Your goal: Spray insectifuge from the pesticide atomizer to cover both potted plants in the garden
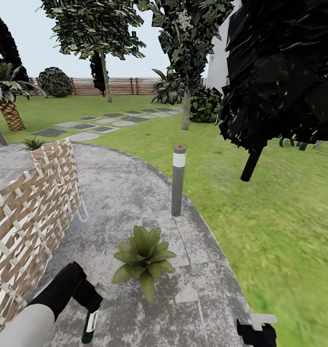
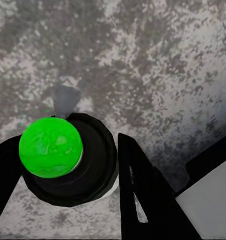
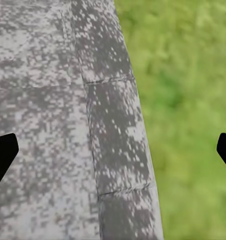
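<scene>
Carrying the pesticide atomizer (image 1: 90,326) toward the first spraying spot looks like the step in hand: the pickup seems done, and no spray can be made out on any leaf.

Working from the left: the left gripper (image 1: 88,301) hangs low over the stone patio (image 1: 135,193), the wicker chair (image 1: 34,202) standing just to its outer side. Its fingers (image 2: 142,195) are clamped around the bottle, which hangs down from the grip in the head view; the left wrist view looks along it and shows a round dark body with a bright green cap (image 2: 50,146) pressed against the near finger. So this gripper is grasping the atomizer, closed snugly on it.

Ahead of that gripper and a little to its right sits a potted plant (image 1: 143,258), a low rosette of broad pointed leaves, near but apart from the bottle. Beyond the plant stands a grey bollard (image 1: 178,180) at the patio's edge.

Further right, the right gripper (image 1: 256,330) hovers over the border between patio and lawn (image 1: 280,217). Its dark fingertips (image 3: 3,155) sit wide apart, with nothing between them: released and empty.

The next move, I judge, calls for swinging the left gripper forward until the nozzle faces the rosette, then working the spray across all the leaves. Which way the nozzle points now I cannot tell.
</scene>
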